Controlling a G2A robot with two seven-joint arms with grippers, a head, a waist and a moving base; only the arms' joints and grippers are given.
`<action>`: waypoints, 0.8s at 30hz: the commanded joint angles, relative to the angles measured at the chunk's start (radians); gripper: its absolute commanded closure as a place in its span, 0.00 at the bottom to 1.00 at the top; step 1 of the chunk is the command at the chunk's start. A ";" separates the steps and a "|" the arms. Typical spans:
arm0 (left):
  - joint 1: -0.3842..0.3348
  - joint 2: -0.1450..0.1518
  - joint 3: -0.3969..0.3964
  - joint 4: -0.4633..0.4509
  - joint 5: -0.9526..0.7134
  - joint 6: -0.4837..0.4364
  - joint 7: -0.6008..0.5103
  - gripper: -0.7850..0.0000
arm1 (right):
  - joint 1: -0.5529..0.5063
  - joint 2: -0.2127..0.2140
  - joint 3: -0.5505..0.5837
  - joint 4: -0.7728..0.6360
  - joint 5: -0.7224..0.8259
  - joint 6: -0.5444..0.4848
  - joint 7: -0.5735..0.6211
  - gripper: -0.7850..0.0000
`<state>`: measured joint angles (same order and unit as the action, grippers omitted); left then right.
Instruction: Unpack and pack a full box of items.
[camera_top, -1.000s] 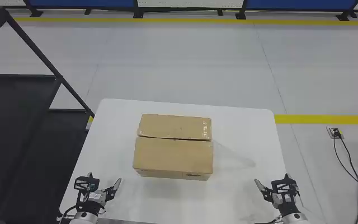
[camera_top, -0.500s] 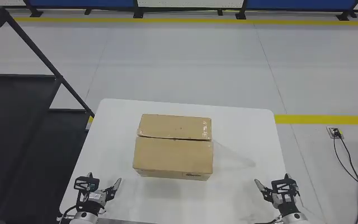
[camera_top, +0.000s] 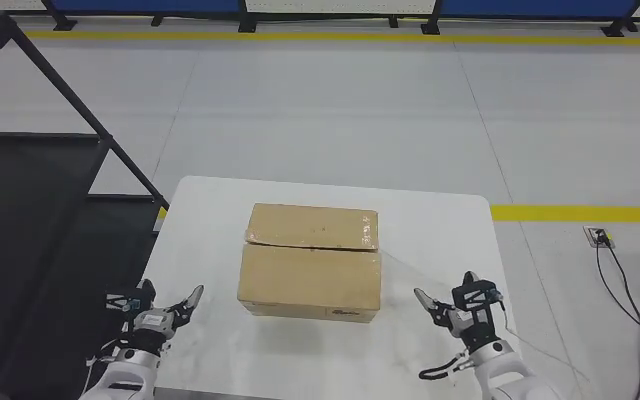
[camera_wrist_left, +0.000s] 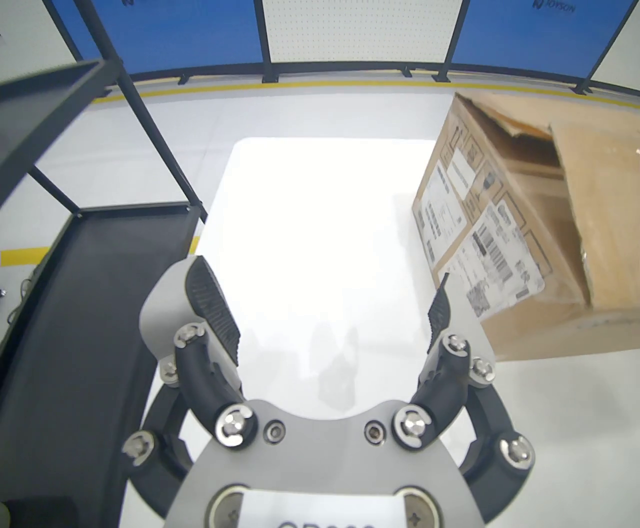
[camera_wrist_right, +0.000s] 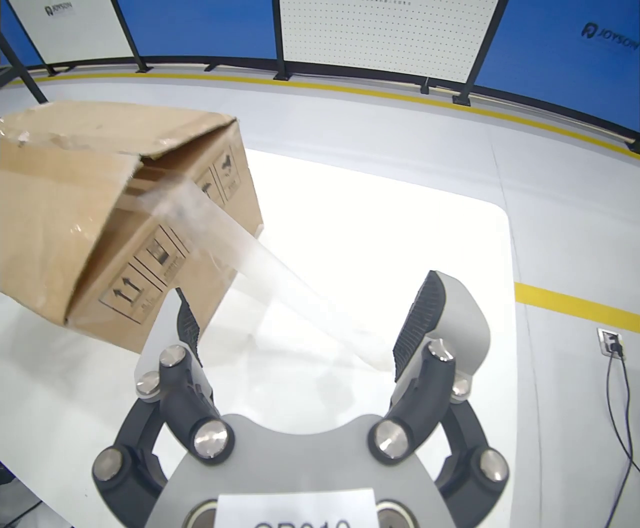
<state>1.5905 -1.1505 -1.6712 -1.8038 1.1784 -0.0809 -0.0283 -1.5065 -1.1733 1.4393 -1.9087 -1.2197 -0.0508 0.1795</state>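
Both empty and wide open, left pincer (camera_top: 155, 298) and right pincer (camera_top: 457, 296) flank the box (camera_top: 310, 265)

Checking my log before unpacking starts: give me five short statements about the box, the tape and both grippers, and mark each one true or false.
1. The brown cardboard box stands on the white table. True.
2. The left gripper has its jaws shut on the box. False: its jaws are open and empty, beside the box.
3. A strip of clear tape trails from the box's top toward the right gripper. True.
4. The box's top flaps stand wide open. False: they lie folded over the top, with a gap at the seam.
5. The right gripper's jaws are open. True.
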 joint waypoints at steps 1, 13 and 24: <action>-0.022 0.000 0.005 -0.008 0.000 -0.005 -0.014 0.00 | 0.042 -0.004 -0.029 0.006 0.001 0.007 0.020 0.00; -0.034 0.003 0.008 -0.014 0.029 -0.035 -0.040 0.00 | 0.070 -0.007 -0.053 0.000 0.006 0.000 0.054 0.00; -0.150 -0.001 0.046 0.046 -0.018 -0.097 -0.066 0.00 | 0.238 -0.009 -0.018 0.120 0.718 -0.307 0.295 0.00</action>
<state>1.4490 -1.1510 -1.6270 -1.7644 1.1682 -0.1681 -0.0962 -1.2879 -1.1822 1.4218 -1.8085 -0.5804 -0.3528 0.4320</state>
